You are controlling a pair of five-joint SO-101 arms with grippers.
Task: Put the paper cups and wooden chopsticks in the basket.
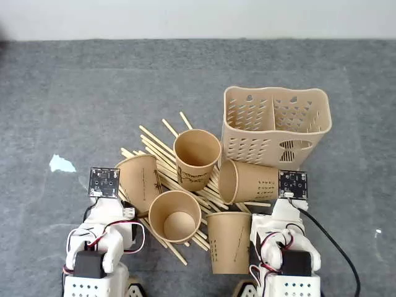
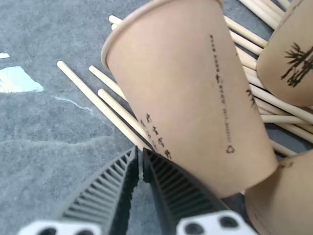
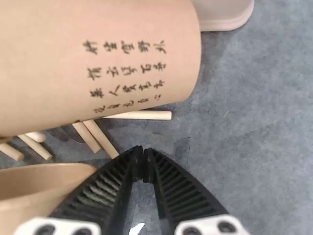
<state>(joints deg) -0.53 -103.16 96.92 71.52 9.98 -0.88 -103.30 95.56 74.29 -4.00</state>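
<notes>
Right now both pairs of jaws are pressed together and empty, the left arm [image 1: 102,229] and the right arm [image 1: 286,235] sitting across the heap from the basket [image 1: 247,148]. Five paper cups [image 1: 197,158] lie and stand on a scatter of chopsticks [image 1: 154,142] on the table [image 1: 62,93] just beside the basket, none in it. The likely first pick is the tipped cup [image 3: 98,58] just beside the basket's front wall, long axis along that wall, mouth toward the heap; it lies straight ahead of the right arm's jaws, the nearer pair.
</notes>
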